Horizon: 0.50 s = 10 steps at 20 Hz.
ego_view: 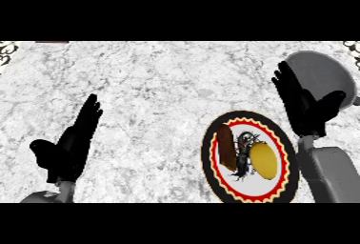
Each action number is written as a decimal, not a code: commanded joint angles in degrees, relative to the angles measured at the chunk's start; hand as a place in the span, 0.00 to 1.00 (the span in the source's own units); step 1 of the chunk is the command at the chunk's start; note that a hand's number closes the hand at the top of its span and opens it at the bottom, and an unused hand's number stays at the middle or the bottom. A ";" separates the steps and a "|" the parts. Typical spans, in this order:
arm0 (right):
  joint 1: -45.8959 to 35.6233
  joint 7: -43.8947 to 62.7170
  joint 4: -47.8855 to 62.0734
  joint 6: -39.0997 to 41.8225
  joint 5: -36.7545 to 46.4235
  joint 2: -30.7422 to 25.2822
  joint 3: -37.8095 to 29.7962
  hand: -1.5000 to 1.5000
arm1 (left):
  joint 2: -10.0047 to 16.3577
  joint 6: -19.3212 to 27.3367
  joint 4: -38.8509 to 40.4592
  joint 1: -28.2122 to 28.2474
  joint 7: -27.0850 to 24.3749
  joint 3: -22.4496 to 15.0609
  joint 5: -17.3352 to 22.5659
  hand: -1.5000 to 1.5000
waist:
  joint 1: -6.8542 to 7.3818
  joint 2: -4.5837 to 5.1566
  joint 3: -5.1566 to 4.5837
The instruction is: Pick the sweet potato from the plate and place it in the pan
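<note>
Plainly oblong, reddish-brown sweet potato (pixel 226 147) (on plate (pixel 255 188)), left robot hand (pixel 69 145), right robot hand (pixel 304 108), both straight-fingered

1. Kitchen. The view looks steeply down on a work surface.
2. Counter (pixel 162 95): stone-like top, mottled white and grey, running to the view's left, right and top edges.
3. Cookware: round grey pan (pixel 320 71) at 2 o'clock, sitting on the counter.
4. Tableware: plate (pixel 209 152) at 4 o'clock, with a white centre carrying a dark printed figure and a rim banded black, red and yellow.
5. Food on the plate: reddish-brown sweet potato (pixel 225 147) on its 9 o'clock side, rounded yellow food item (pixel 263 159) on its 3 o'clock side.
6. The pan lies at about 1 o'clock from the plate, and the two are apart.
</note>
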 commanded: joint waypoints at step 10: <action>0.41 -16.17 -3.24 15.88 17.34 -11.42 15.74 0.00 | 3.14 -2.73 6.76 -6.68 -4.11 8.60 1.04 0.50 | -1.20 -1.88 -0.07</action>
